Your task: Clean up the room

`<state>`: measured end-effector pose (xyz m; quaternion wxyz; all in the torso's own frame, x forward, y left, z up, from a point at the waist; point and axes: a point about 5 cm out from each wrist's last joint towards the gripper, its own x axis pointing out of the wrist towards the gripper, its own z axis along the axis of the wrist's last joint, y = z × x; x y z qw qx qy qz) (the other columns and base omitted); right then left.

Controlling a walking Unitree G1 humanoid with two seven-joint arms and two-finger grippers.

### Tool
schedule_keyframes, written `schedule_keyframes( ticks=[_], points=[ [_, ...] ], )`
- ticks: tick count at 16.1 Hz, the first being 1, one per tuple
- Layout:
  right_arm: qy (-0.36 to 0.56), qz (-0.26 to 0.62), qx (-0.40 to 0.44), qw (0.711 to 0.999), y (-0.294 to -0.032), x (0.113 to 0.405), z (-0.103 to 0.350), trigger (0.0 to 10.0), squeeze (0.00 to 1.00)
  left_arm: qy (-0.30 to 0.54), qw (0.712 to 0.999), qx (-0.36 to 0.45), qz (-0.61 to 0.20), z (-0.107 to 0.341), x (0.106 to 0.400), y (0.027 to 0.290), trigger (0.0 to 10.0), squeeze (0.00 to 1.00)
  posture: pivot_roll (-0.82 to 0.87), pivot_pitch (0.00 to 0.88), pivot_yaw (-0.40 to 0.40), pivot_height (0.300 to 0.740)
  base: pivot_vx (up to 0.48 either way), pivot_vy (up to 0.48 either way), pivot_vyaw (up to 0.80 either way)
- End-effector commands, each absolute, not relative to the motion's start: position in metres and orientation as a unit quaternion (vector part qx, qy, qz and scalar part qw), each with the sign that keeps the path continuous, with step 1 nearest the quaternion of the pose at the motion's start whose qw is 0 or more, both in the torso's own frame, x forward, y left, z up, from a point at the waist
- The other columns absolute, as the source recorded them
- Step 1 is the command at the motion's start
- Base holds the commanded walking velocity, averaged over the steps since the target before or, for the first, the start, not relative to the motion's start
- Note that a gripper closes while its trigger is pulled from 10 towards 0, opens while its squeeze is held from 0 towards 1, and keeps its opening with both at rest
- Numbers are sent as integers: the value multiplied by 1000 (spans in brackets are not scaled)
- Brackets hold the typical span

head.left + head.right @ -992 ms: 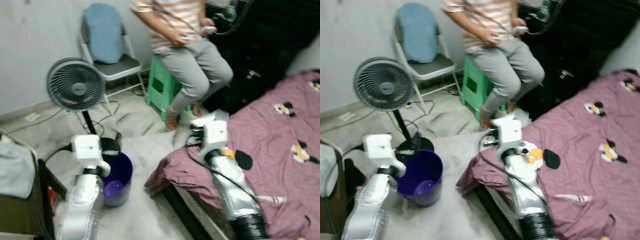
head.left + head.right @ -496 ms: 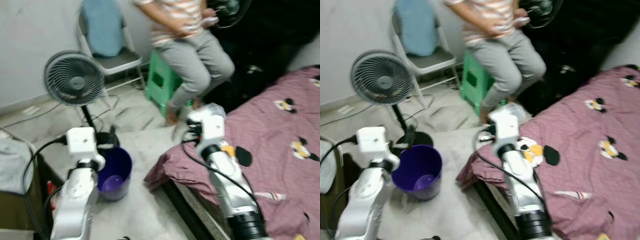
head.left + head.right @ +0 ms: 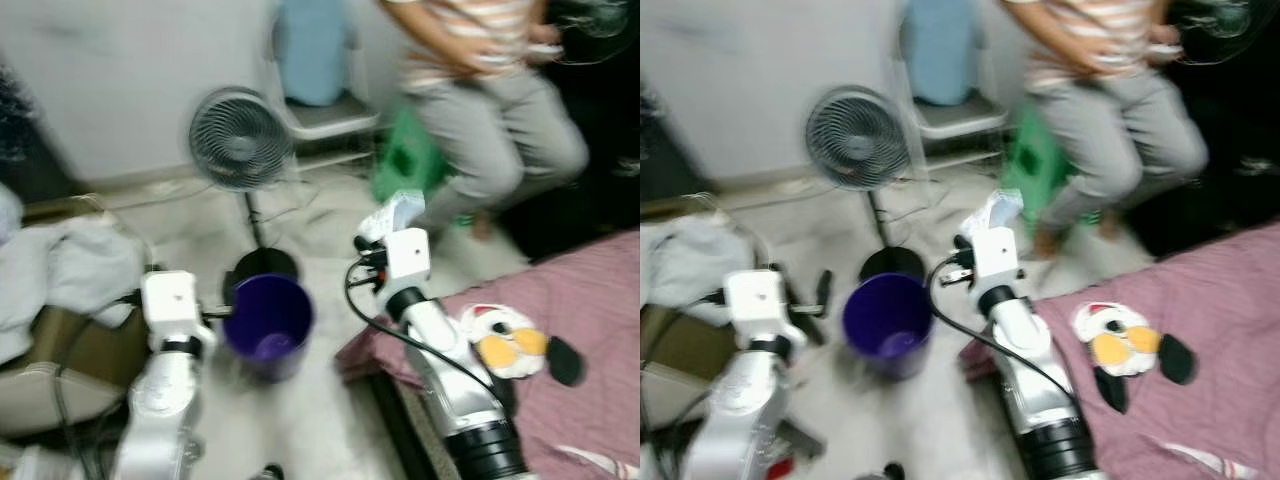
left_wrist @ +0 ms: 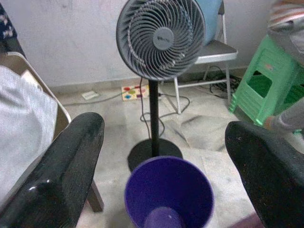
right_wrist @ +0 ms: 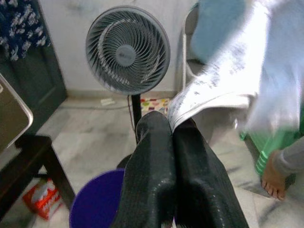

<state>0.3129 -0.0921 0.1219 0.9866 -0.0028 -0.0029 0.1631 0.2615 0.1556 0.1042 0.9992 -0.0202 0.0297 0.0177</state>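
the right gripper has its two black fingers pressed together on a white crumpled wrapper, which sticks up past the fingertips; in the head views the same wrapper shows as a pale scrap above the right wrist, up over the floor between the purple bin and the bed. the right wrist view also shows the bin's rim below the fingers and a red packet on the floor by a dark table leg, which the head views do not make clear. the left gripper is spread wide apart, empty, pointing at the empty bin. behind the bin stands a grey fan, then a chair, a green stool and a seated person. a cartoon figure is printed on the bed cover
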Motion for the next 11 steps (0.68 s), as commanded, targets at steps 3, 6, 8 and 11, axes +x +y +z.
schedule_keyframes(
  ticks=[3, 6, 8, 11],
  points=[
    [-2, 157, 0, 988, -90, 313, 122, 10000, 0, 32, 999, -28, 8, 104, 265, 155, 10000, 0, 26, 26, -8, 740, 0, 0, 752],
    [0, 161, -1, 987, -87, 313, 120, 10000, 0, 30, 999, -36, 4, 104, 267, 155, 10000, 0, 28, 20, -7, 740, 0, 0, 692],
    [1, 161, -2, 987, -87, 314, 119, 10000, 0, 31, 999, -32, 6, 104, 266, 156, 10000, 0, 31, 20, -10, 740, 0, 0, 719],
    [6, 164, -8, 986, -86, 313, 115, 10000, 0, 32, 999, -25, -4, 102, 264, 152, 10000, 0, 31, 19, -13, 740, 0, 0, 723]
  ],
)
